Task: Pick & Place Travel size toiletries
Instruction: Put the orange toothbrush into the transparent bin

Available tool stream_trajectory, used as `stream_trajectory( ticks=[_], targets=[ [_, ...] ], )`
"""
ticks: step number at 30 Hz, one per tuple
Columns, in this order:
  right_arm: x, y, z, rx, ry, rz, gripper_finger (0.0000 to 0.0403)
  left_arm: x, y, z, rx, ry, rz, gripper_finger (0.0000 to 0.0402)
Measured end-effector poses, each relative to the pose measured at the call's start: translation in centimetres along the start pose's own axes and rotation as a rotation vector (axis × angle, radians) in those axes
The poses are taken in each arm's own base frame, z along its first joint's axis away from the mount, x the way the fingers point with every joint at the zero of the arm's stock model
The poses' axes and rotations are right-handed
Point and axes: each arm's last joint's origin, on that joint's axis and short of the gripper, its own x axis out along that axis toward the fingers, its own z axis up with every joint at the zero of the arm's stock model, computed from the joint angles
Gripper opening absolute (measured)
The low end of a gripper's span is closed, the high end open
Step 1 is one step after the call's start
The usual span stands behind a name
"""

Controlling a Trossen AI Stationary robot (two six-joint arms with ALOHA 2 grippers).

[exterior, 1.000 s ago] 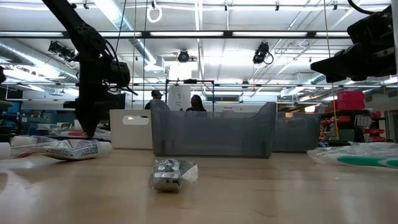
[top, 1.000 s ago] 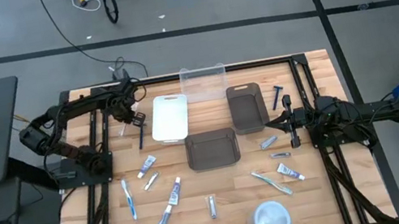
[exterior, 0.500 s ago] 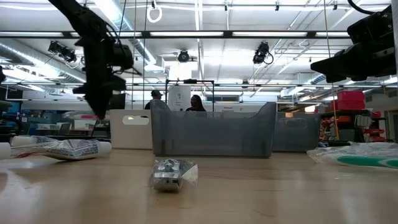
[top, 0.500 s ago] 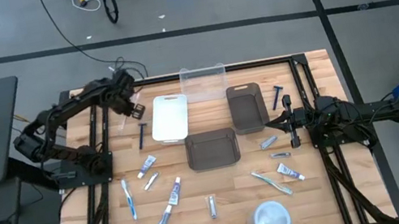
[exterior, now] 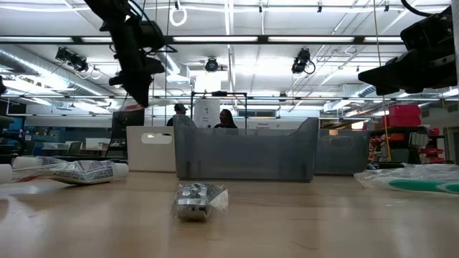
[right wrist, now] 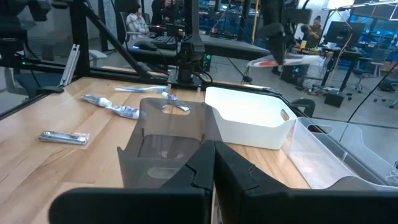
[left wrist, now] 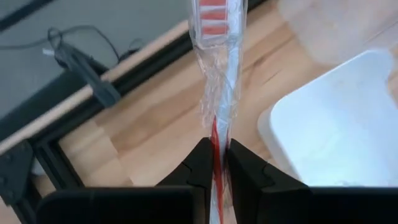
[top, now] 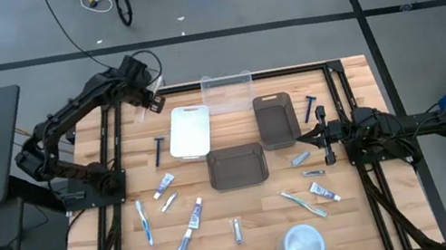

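Note:
My left gripper (top: 147, 97) hangs high over the table's far left corner, beside the white bin (top: 189, 131), shut on a red-and-white toothbrush in a clear wrapper (left wrist: 214, 74). The right wrist view shows the same toothbrush (right wrist: 280, 61) far off. My right gripper (top: 304, 138) waits shut at the right, beside the two dark grey bins (top: 275, 120) (top: 238, 166). Toothpaste tubes (top: 195, 213), a blue toothbrush (top: 144, 222), a blue razor (top: 158, 147) and a silvery nail clipper lie flat on the wood. My left gripper pinches the wrapped toothbrush between its two fingers (left wrist: 200, 165) at the red handle (left wrist: 215, 134). The wrapper's longer part reaches out past the fingertips. The toothbrush is lifted clear of the table, over the wood next to the white bin.
A clear bin (top: 227, 90) stands at the far edge. A round white dish (top: 303, 244) sits near the front. More tubes (top: 324, 190), a green toothbrush (top: 301, 203) and a blue razor (top: 310, 108) lie on the right side. Black frame rails (top: 118, 208) run along both sides.
My left gripper has risen well above the table and moved toward the far edge, carrying the wrapped toothbrush up clear of the wood. The blue razor beside the white bin has stayed where it was.

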Motion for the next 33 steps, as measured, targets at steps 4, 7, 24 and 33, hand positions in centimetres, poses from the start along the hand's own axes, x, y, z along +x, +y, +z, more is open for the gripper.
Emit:
stream_trajectory(
  ticks=[4,7,24,33],
  targets=[
    [0.0,0.0,0.0,0.0,0.0,0.0,0.0014,-0.8,-0.6,0.9,0.037,-0.051,0.021,0.0034],
    [0.0,0.0,0.0,0.0,0.0,0.0,0.0013,-1.3,-1.0,1.4,0.062,-0.097,0.018,0.0032],
    [0.0,0.0,0.0,0.0,0.001,0.0,0.0014,-2.1,-3.3,3.4,0.158,-0.331,-0.045,0.0036],
    [0.0,0.0,0.0,0.0,-0.001,0.0,0.0014,-3.6,-4.0,5.5,0.191,-0.429,-0.056,0.0035]
  ],
)
